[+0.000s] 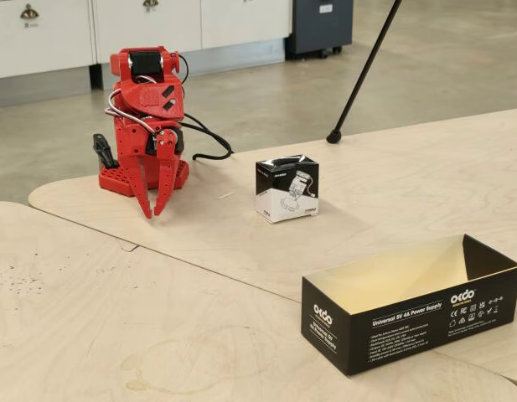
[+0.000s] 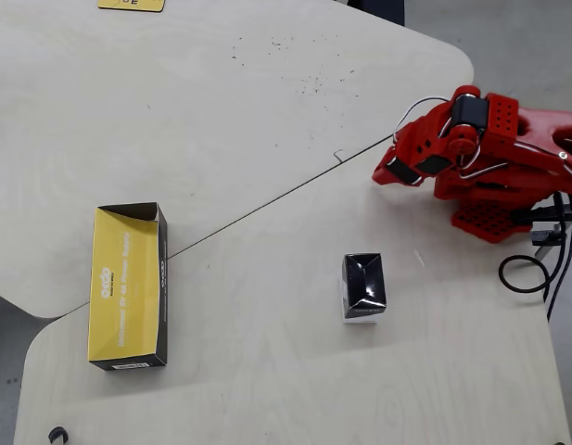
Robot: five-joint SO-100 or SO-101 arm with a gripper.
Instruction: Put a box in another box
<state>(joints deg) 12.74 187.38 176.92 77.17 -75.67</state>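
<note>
We are at the very start: our gripper (image 1: 152, 210) hangs folded close to the red arm's base (image 1: 124, 178), fingertips pointing down at the worktop (image 1: 90, 285), the jaws nearly together with only a thin gap between the tips and nothing held. The small box (image 1: 286, 188) stands upright on the worktop well apart from the gripper, off to its right in the fixed view; in the overhead view the small box (image 2: 363, 286) lies below and a little left of the gripper (image 2: 393, 172), its dark glossy top facing up. The long black box (image 2: 128, 286) sits far beyond it, on the side of the small box away from the gripper, open side up with its yellowish inside showing. The step in hand, as we judge it, is the reach and grasp. To do it well we open the jaws wider than the small box before coming near, approach from above, and line the fingers up with two opposite flat sides, not across a corner, since the light cardboard will likely slide or tip if one finger touches first. We close low enough on the walls to grip firmly, yet gently enough not to crush them.
</note>
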